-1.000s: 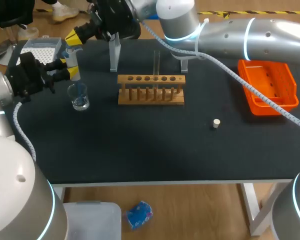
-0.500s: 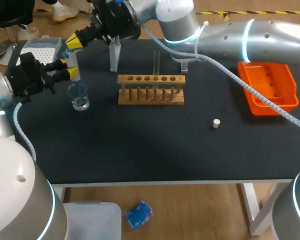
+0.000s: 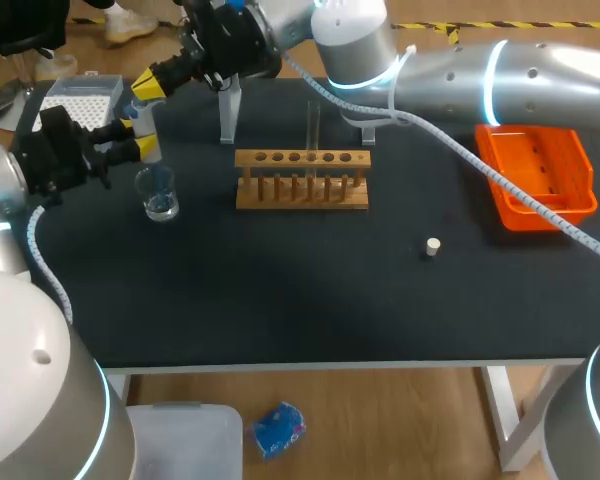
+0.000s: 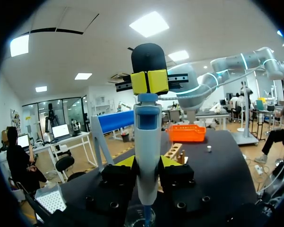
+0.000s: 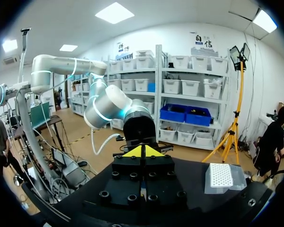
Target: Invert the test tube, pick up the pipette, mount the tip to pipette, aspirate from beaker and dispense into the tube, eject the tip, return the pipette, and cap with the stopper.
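Observation:
My left gripper (image 3: 133, 137) (image 4: 147, 163) is shut on the white pipette (image 3: 146, 128) (image 4: 147, 146) and holds it upright over the glass beaker (image 3: 158, 194) (image 4: 139, 217). The pipette's lower end reaches into the beaker's mouth. My right gripper (image 3: 150, 82) (image 4: 149, 82) (image 5: 142, 151) is shut, holds nothing, and sits on top of the pipette's plunger. A clear test tube (image 3: 313, 126) stands upright in the wooden rack (image 3: 302, 180) (image 4: 174, 152). The small white stopper (image 3: 433, 246) (image 4: 208, 148) lies on the mat to the right of the rack.
A white tip box (image 3: 83, 97) (image 5: 220, 176) sits at the table's far left corner. An orange bin (image 3: 535, 172) (image 4: 185, 133) stands at the right. The pipette stand's posts (image 3: 230, 112) rise behind the rack.
My right gripper has shifted slightly down onto the pipette's top. The left arm, the pipette and the beaker have stayed still.

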{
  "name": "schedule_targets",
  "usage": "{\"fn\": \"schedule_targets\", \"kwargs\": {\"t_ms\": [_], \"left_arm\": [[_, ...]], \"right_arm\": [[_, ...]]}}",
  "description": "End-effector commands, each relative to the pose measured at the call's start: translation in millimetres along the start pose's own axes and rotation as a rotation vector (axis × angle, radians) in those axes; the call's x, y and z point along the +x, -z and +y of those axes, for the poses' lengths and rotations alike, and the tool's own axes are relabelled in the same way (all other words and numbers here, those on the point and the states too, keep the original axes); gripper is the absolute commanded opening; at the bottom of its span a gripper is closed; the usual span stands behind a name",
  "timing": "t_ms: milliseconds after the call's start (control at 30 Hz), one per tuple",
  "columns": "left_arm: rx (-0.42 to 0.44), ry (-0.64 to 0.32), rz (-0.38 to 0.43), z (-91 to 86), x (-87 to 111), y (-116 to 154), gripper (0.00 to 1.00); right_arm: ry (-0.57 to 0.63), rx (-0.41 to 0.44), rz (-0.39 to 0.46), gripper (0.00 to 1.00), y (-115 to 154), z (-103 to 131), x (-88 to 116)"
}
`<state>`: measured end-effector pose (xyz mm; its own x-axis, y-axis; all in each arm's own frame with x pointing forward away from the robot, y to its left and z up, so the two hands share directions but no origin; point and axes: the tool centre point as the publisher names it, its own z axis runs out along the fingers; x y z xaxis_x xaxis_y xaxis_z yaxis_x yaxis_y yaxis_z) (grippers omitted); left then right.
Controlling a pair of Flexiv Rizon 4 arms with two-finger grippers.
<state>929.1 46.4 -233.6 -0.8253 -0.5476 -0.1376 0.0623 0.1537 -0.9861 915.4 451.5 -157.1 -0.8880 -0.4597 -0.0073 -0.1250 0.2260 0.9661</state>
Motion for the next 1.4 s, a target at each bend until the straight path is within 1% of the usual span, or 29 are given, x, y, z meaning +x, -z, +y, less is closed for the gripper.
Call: {"fn": "schedule_targets", "kwargs": {"t_ms": [33,867,1167,1300,1333,1367,1400], "left_arm": [[0.002,-0.001,-0.003,-5.5,-0.1,0.0,0.00],[0.002,-0.001,-0.003,-5.5,-0.1,0.0,0.00],[0.002,-0.001,-0.003,-5.5,-0.1,0.0,0.00],[0.002,-0.001,-0.003,-5.5,-0.1,0.0,0.00],[0.002,-0.001,-0.003,-5.5,-0.1,0.0,0.00],[0.002,-0.001,-0.003,-5.5,-0.1,0.0,0.00],[0.002,-0.001,-0.003,-5.5,-0.1,0.0,0.00]], "right_arm": [[0.009,0.003,0.002,0.00,-1.4,-3.1,-2.7],[0.066,0.010,-0.009,0.00,3.7,20.5,-1.2],[0.095,0.009,-0.016,0.00,7.9,32.2,5.3],[0.097,0.006,-0.023,0.00,12.2,32.1,10.8],[0.092,0.007,-0.026,0.22,14.4,31.6,13.1],[0.086,0.009,-0.029,0.82,17.1,31.4,15.8],[0.083,0.008,-0.038,1.00,21.2,31.6,19.2]]}}
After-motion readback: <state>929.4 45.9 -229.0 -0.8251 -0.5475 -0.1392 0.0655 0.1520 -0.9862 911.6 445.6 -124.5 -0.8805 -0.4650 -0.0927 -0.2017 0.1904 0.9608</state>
